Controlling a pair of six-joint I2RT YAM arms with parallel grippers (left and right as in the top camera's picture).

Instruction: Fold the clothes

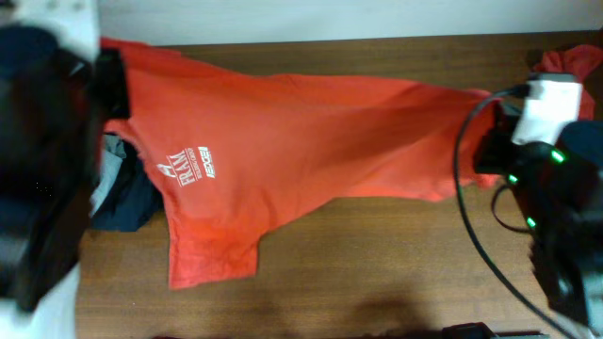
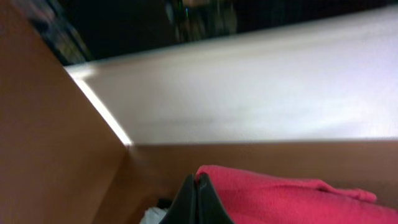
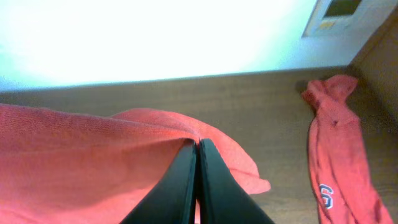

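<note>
The T-shirt (image 1: 301,141) is being held stretched over the table (image 1: 377,282) between both sets of jaws. The left gripper (image 2: 198,202) and right gripper (image 3: 198,180) are each being pressed together on its cloth. A second shirt (image 3: 339,149) is lying right of the right jaws.

Above the wooden bench (image 1: 377,273), the grippers are holding an orange-red T-shirt (image 1: 283,132) stretching from left to right. A grey garment (image 1: 111,169) and a navy garment (image 1: 132,202) are lying at left, partly under it; another red shirt (image 1: 577,61) is lying far right.
</note>
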